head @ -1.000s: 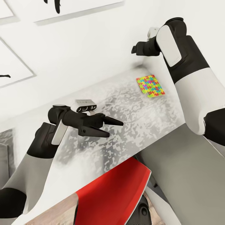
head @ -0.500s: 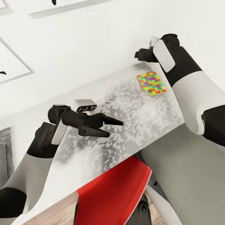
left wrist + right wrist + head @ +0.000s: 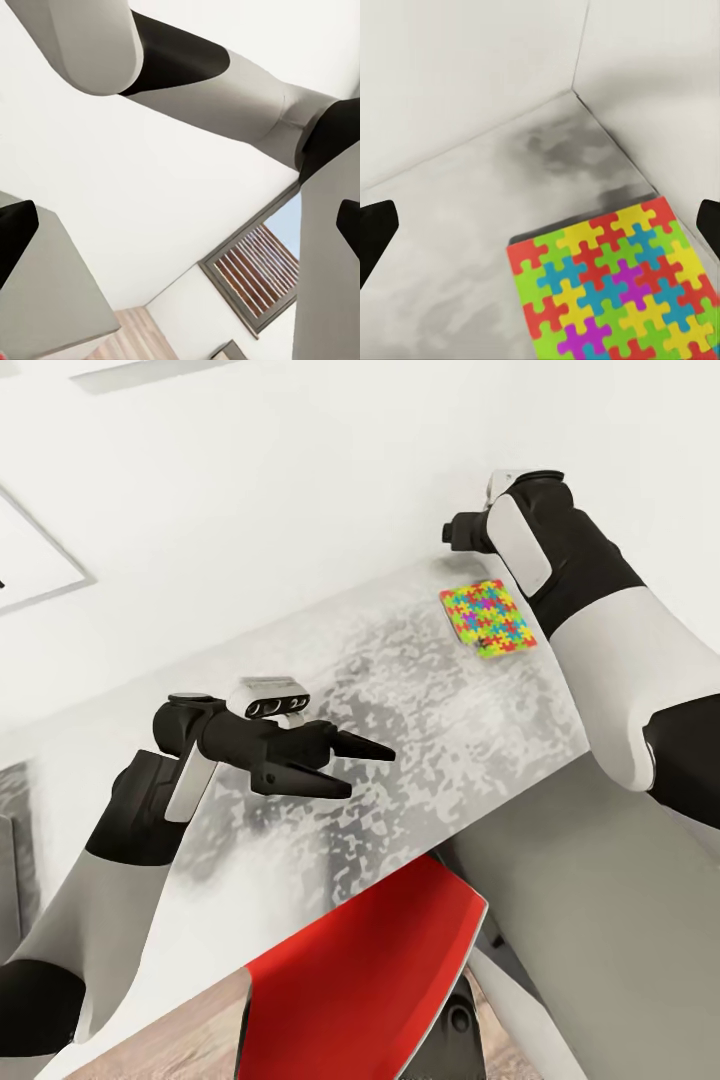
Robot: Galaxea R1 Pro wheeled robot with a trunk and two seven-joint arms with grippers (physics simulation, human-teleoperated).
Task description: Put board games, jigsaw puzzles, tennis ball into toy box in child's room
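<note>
A red chair (image 3: 370, 970) with a smooth curved back fills the lower centre of the head view, pushed against the table (image 3: 400, 710), whose pale top is mottled grey. One jigsaw puzzle (image 3: 488, 618), a flat slab of interlocking bright pieces, lies at upper right near the wall corner. The right gripper (image 3: 540, 225) hovers over it, fingers spread. The left gripper (image 3: 345, 768) at mid-left is open, empty.

White walls (image 3: 300, 480), wood-plank floor (image 3: 170, 1045), red chair (image 3: 360, 980), slatted window (image 3: 255, 274)
</note>
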